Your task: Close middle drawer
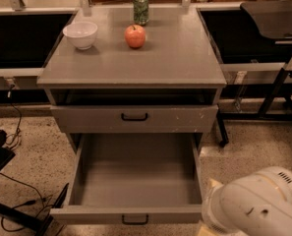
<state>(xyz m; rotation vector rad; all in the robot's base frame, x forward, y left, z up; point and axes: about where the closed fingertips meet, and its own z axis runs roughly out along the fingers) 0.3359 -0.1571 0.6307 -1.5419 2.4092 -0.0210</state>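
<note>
Middle drawer is pulled far out of the grey cabinet toward the camera, its grey floor and both side walls in plain sight. Its low front panel sits near the bottom edge of the view, w/ a small black handle at centre. Directly above, the upper drawer is nearly flush w/ the cabinet face, its front flecked w/ white chips on the right side, black handle in the middle. On the cabinet top: white bowl at back left, red apple just right of it, green can upright behind the apple by the rear edge. The robot's white arm housing fills the bottom right corner, just beside the open drawer's front right corner, overlapping the end of the front panel. The gripper is down there too, almost all hidden behind the housing or cut off by the frame; only a beige sliver shows next to the panel's right end. It is spread; can't tell whether it touches the drawer. So the drawer lies to the gripper's left, handle well apart from it, approx mid-panel. Speckled floor around the cabinet; black cables trail at left.
</note>
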